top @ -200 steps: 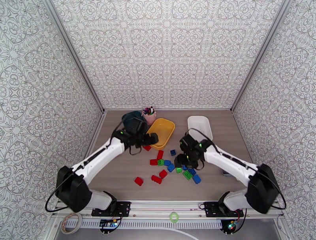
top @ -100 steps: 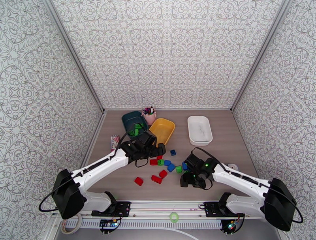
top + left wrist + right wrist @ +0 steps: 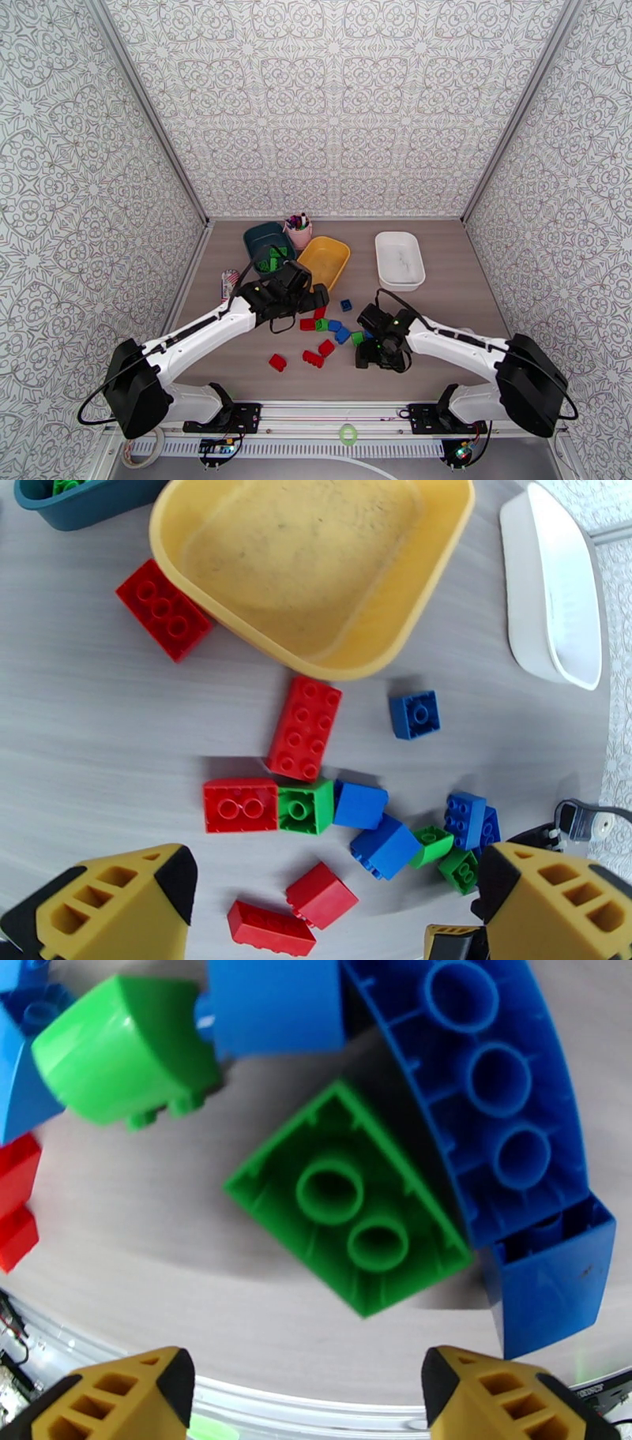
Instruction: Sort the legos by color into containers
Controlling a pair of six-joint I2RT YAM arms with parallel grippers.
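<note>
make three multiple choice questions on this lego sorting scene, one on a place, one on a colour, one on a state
1. Where do green legos already lie?
A. dark teal tray
B. yellow tray
C. white tray

2. What colour is the upturned brick below the right pincer?
A. red
B. green
C. yellow

3. How is the left pincer?
A. shut on a red brick
B. shut on a tray rim
C. open, gripping nothing

1 A: green bricks sit inside that tray.
2 B: its hollow underside is green.
3 C: its fingers stand wide apart above the table.
</note>
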